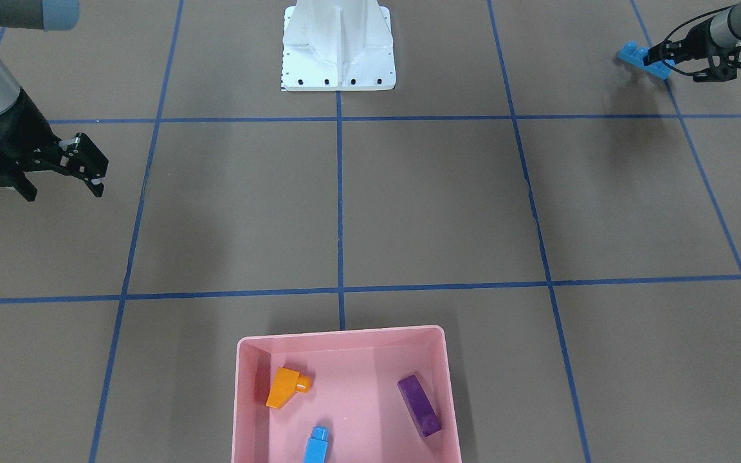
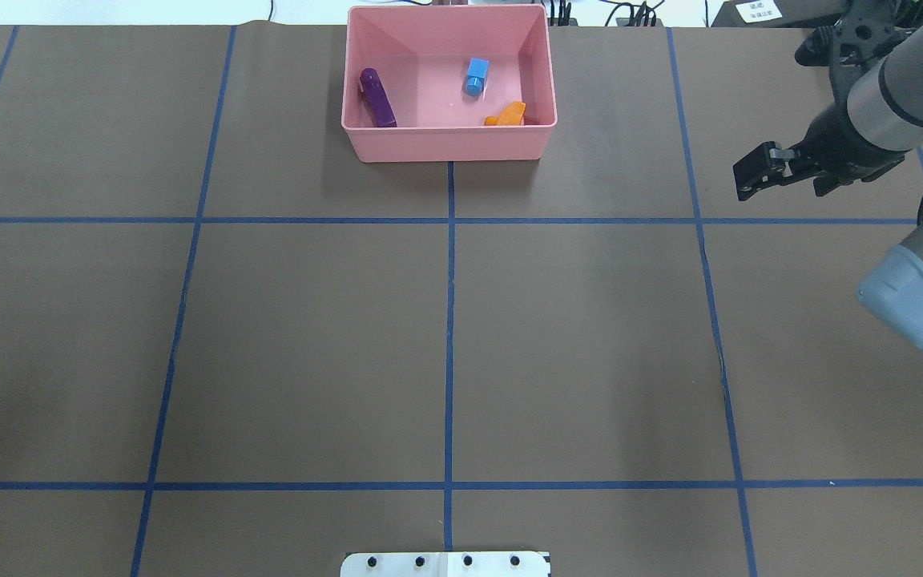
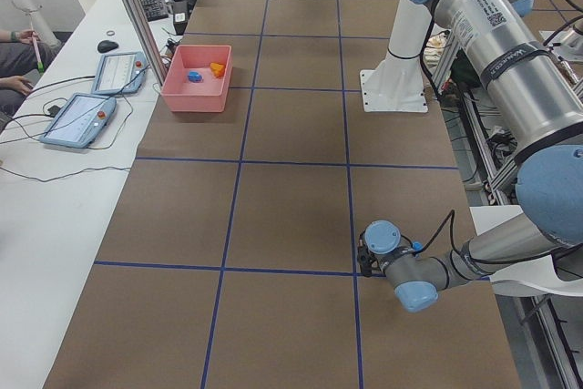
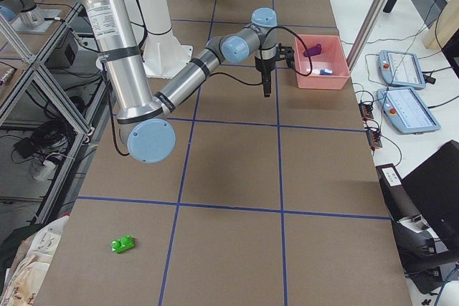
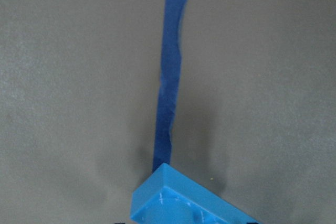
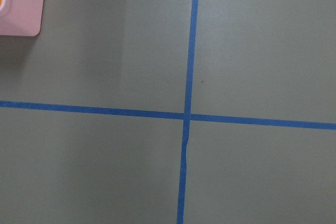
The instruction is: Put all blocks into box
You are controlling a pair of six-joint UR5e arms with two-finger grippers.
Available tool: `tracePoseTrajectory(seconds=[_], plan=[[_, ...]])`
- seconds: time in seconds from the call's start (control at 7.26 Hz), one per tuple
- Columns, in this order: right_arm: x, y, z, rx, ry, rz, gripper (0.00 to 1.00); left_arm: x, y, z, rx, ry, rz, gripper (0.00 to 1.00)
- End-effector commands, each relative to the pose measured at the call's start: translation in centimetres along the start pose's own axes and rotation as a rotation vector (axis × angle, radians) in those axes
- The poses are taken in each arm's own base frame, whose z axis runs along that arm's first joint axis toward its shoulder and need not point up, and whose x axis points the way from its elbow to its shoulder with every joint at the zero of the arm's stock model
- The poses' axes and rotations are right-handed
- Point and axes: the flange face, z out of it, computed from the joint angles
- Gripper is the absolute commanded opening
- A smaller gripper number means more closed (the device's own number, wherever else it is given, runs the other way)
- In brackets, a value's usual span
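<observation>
Now the long blue block (image 1: 631,53) is between the open left jaws, length jutting sideways.
Lies well apart from the box (image 1: 345,333), diagonally across the worktop; leaves the right jaws wide, empty, nearer the stray green block (image 4: 123,244).

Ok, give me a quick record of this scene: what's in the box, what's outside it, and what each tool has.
Container: pink box
Inside it: orange brick, small blue brick, purple brick
Left tool: open around long blue brick, far from the pink box
Right tool: open, holding nothing
Loose outside: green brick, far off on the robot's right side
Bricks left to place: two
</observation>
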Motion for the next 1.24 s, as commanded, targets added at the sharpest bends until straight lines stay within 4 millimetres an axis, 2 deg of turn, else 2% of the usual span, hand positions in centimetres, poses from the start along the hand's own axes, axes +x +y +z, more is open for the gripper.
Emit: tracePoseTrajectory(seconds=[0.0,0.14,0.28,0.41,0.55,0.69,0.83,0.96,1.1], plan=[[0.0,0.0,0.1,-0.001,0.001,0.001,0.99,0.1,-0.1,0.1,-0.001,-0.001,0.002,0.53],[0.1,0.0,0.1,-0.002,0.002,0.002,0.99,0.1,-0.1,0.1,0.0,-0.002,0.003,0.28],[0.1,0.0,0.0,-0.001,0.0,0.002,0.99,0.2,0.0,0.0,0.002,0.003,0.009,0.07],[0.3,0.1,0.1,-0.005,0.002,0.004,0.99,0.9,0.1,-0.3,0.002,0.018,0.023,0.0],[0.6,0.2,0.2,-0.008,0.005,0.007,0.99,3.2,0.5,-1.5,0.012,0.056,0.049,0.0],[0.8,0.2,0.4,-0.013,0.007,0.003,0.99,5.8,2.1,-4.0,0.027,0.095,0.037,0.0],[2.3,0.6,0.8,-0.028,0.015,-0.03,0.99,9.5,2.9,-6.4,0.057,0.156,0.063,0.0],[4.1,1.1,0.8,-0.036,0.027,-0.048,1.0,13.1,2.6,-8.4,0.107,0.221,0.107,0.0],[6.4,1.6,1.0,-0.044,0.045,-0.067,1.0,16.5,1.8,-11.3,0.196,0.301,0.133,0.0]])
